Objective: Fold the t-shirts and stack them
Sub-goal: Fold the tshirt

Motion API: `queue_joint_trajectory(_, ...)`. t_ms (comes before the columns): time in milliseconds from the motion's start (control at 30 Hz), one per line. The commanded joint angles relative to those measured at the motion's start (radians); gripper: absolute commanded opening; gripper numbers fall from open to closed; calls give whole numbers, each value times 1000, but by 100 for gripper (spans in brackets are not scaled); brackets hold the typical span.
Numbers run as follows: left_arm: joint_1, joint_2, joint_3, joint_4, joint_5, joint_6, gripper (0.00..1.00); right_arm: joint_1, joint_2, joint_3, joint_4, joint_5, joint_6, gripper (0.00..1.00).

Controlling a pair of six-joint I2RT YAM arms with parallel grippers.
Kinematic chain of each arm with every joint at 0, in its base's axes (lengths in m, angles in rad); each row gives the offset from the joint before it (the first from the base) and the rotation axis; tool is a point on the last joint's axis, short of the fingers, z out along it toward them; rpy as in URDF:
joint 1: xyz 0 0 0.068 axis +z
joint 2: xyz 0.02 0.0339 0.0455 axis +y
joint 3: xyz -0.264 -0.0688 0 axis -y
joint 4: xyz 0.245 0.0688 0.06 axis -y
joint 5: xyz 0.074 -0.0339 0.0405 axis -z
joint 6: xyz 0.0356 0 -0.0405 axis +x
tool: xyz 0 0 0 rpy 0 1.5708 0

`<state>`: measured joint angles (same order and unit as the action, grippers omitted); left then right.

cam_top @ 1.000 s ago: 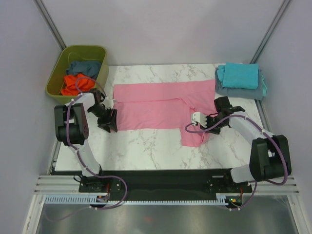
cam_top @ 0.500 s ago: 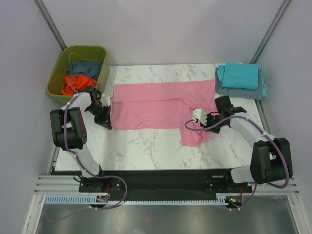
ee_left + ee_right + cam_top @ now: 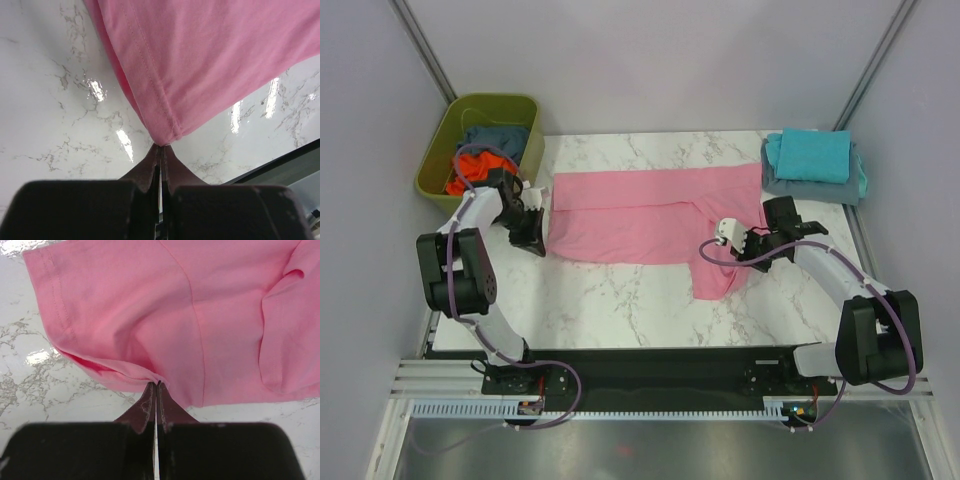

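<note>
The marble surface (image 3: 620,300) carries a light pink shirt (image 3: 640,215) spread flat across its middle, one sleeve hanging toward the near edge on the right. Only the overhead view shows the olive tub (image 3: 432,165) off the far left corner, holding an orange shirt (image 3: 470,165) and a slate blue shirt (image 3: 495,135). It alone also shows the folded turquoise shirt (image 3: 810,155) lying on a grey-blue one at the far right.

The wrist views add what that view cannot. The left gripper (image 3: 161,147) is pressed together, pinching the hemmed near-left corner of the pink shirt (image 3: 200,60), which is raised off the surface. The right gripper (image 3: 156,386) is likewise closed on a fold of the pink shirt (image 3: 165,315) beside the sleeve.

Compared with a second ago, the left gripper (image 3: 538,240) sits farther from the near edge and more to the left, drawing the corner with it. The right gripper (image 3: 720,245) has shifted slightly away from the near edge.
</note>
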<state>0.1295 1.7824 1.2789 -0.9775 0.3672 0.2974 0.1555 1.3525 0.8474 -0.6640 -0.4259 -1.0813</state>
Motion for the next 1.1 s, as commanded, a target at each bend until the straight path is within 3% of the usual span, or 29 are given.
queue_joint_trajectory(0,1,-75,48,3,-4,32,2,4,-24,30,52,-7,89,0)
queue_joint_trajectory(533,-25,18,246,-92,-5,83,2,-65,19,232,280,-25,481,0)
queue_joint_trajectory(1067,-50,251,548,-130,-23,52,2,-125,256,473,418,15,543,0)
